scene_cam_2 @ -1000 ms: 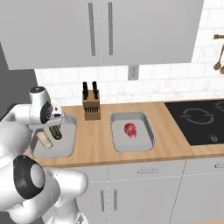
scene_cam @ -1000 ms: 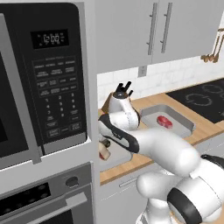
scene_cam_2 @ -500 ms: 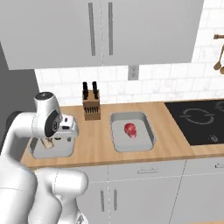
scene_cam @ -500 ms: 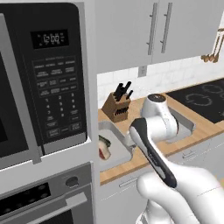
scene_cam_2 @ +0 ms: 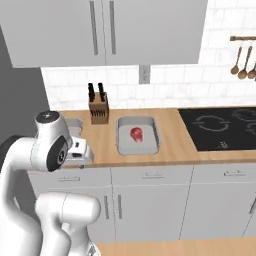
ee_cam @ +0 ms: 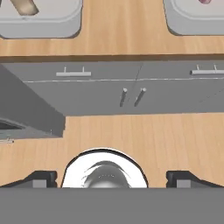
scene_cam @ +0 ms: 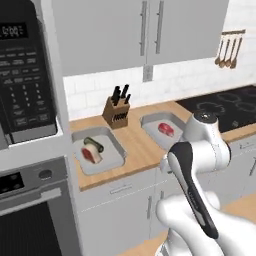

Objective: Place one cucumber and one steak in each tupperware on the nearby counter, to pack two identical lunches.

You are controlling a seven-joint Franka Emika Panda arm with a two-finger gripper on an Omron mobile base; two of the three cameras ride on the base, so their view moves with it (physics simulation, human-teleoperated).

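Observation:
Two grey tupperware trays sit on the wooden counter (scene_cam: 135,145). The left tupperware (scene_cam: 112,157) holds a dark-green cucumber (scene_cam: 93,144) and a steak (scene_cam: 89,155) with a pale fat rim. A red steak (scene_cam: 166,129) lies alone in the right tupperware (scene_cam: 150,131). From the right base view this steak (scene_cam_2: 136,133) rests in its tray (scene_cam_2: 152,145), and my arm hides most of the left tray. My gripper (ee_cam: 112,178) is open and empty, hanging in front of the cabinet fronts and pointing down at the floor, with both trays (ee_cam: 43,24) (ee_cam: 192,24) at the top of the hand view.
A knife block (scene_cam: 117,111) stands at the back between the trays. The black stovetop (scene_cam_2: 222,127) lies to the right, and a microwave (scene_cam: 25,85) with an oven below it to the left. Grey cabinet fronts (ee_cam: 131,87) with handles run under the counter.
My arm has pulled back from over the left tupperware to in front of the counter's edge, leaving the steak in that tray. The views have shifted a little with the base.

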